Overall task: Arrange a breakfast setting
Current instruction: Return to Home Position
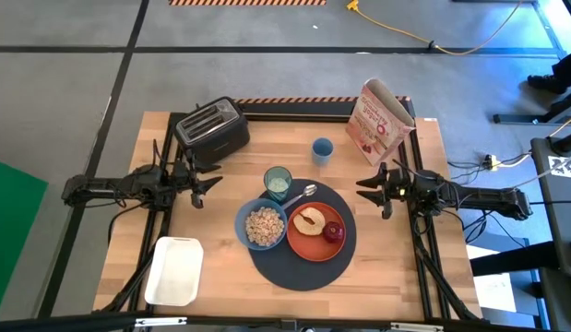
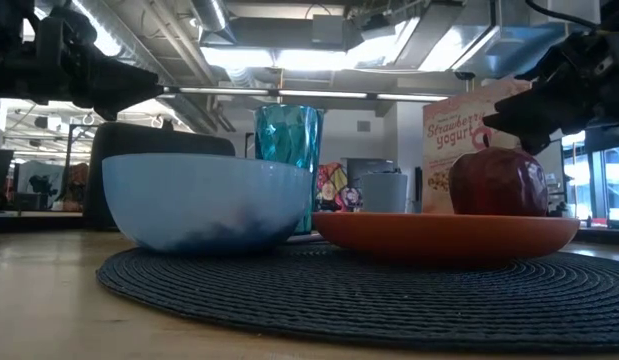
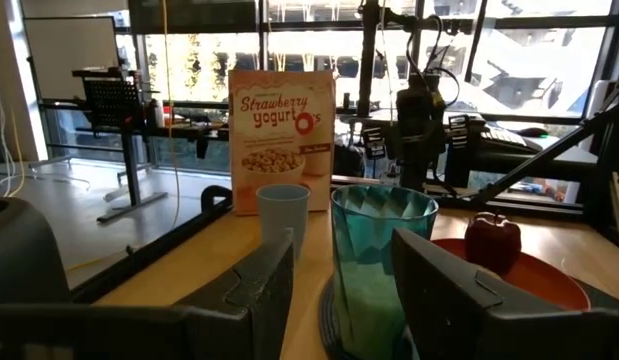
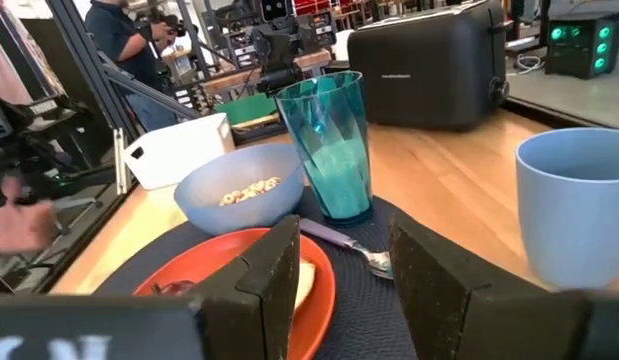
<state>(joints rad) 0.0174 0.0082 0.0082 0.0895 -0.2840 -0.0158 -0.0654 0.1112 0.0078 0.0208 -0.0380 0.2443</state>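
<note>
Finds left gripper [image 1: 209,187] and right gripper [image 1: 366,189] flanking the round mat [image 1: 299,272] above the worktop [image 1: 225,272], jaws apart, gripping nothing.

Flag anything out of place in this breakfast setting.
The pale blue cup stands alone on the bare table, off the mat where the bowl, plate and spoon sit. Nothing looks spilled or tipped.

Black toaster [image 1: 211,129], blue cup [image 1: 322,150], cereal box [image 1: 382,123] along one edge — white tray [image 1: 174,270] apart.
</note>
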